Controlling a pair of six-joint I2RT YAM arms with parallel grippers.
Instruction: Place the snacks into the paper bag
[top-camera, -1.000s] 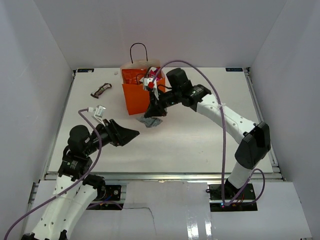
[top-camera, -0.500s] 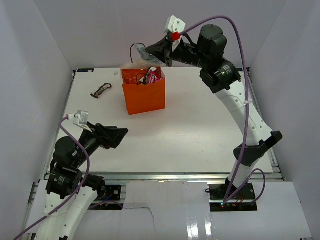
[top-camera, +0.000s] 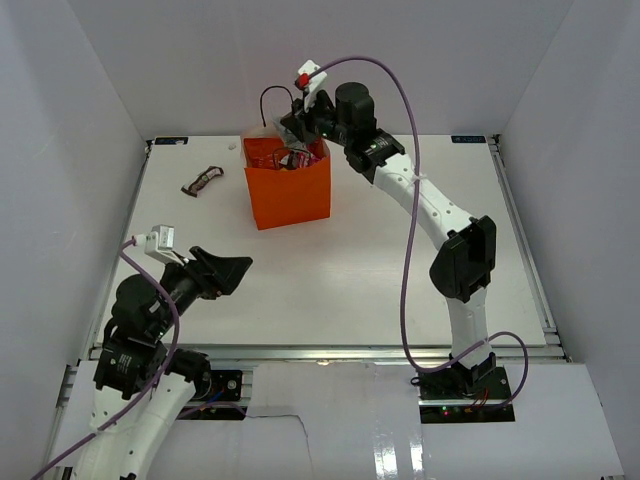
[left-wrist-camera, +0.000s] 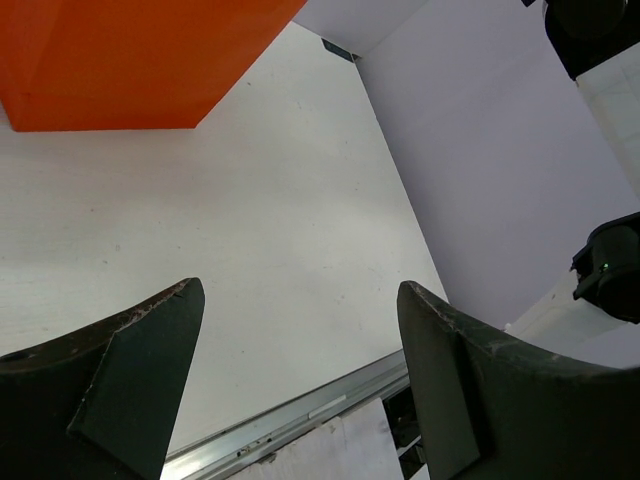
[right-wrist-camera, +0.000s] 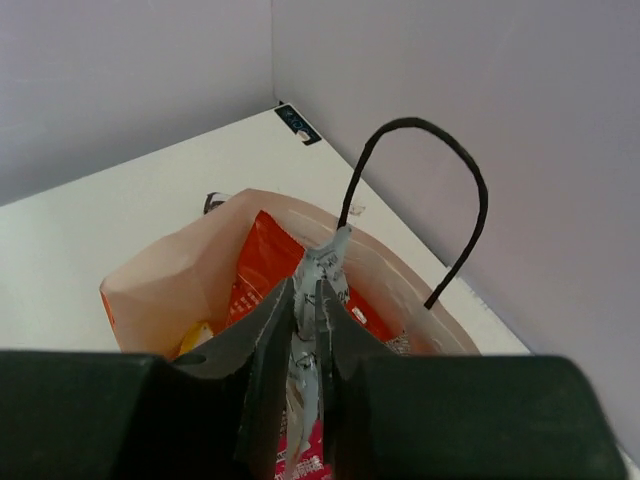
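- Hanging over the mouth of the paper bag (top-camera: 290, 195), the right gripper (right-wrist-camera: 307, 287) is starting to open its jaws to let go of a silver-grey packet (right-wrist-camera: 327, 258), whose edge sticks out past the fingertips.
- The paper bag stands upright on the far part of the table (top-camera: 380, 250), with one black loop handle (right-wrist-camera: 455, 200) raised.
- Inside it lie the red chip bag (right-wrist-camera: 262, 268) and a pink packet (right-wrist-camera: 303, 462).
- A dark brown packet (top-camera: 203, 179) lies on the table left of the bag, well apart from it.
- The left gripper (top-camera: 238, 268) hovers over the near left of the table, jaws spread wide and grasping nothing.
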